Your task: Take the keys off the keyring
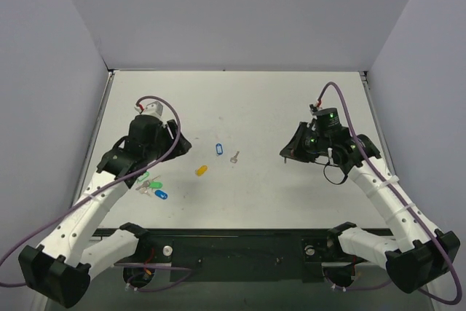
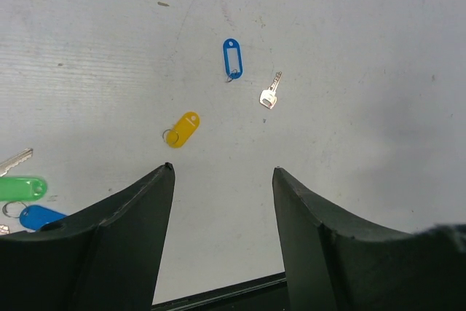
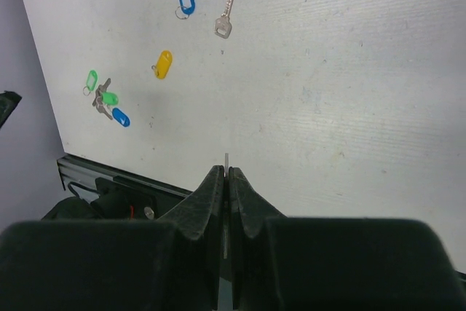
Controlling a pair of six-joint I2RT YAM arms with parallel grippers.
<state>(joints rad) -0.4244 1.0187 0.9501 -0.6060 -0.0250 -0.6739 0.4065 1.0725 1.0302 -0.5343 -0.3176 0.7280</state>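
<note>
While moving near the left edge of the tabletop (image 1: 291,107), holds the left gripper (image 2: 223,172) wide, empty. Right gripper (image 3: 226,171) pressed shut, toward the right edge. Yellow keyring (image 2: 183,129) flat near the middle; loose key (image 2: 270,95) beside a blue tag (image 2: 232,57), farther back. More tags (image 1: 151,187) bunched near the left edge.

White arms, black ends, purple wiring lol

Left arm (image 1: 80,213) and right arm (image 1: 389,193) are white shells dotted with small holes, on black bases (image 1: 47,274). Left gripper (image 2: 223,171) and right gripper (image 3: 226,172) are chunky matte black, purple cables (image 1: 156,100) trailing, green lights (image 1: 329,116) on the right wrist.
</note>
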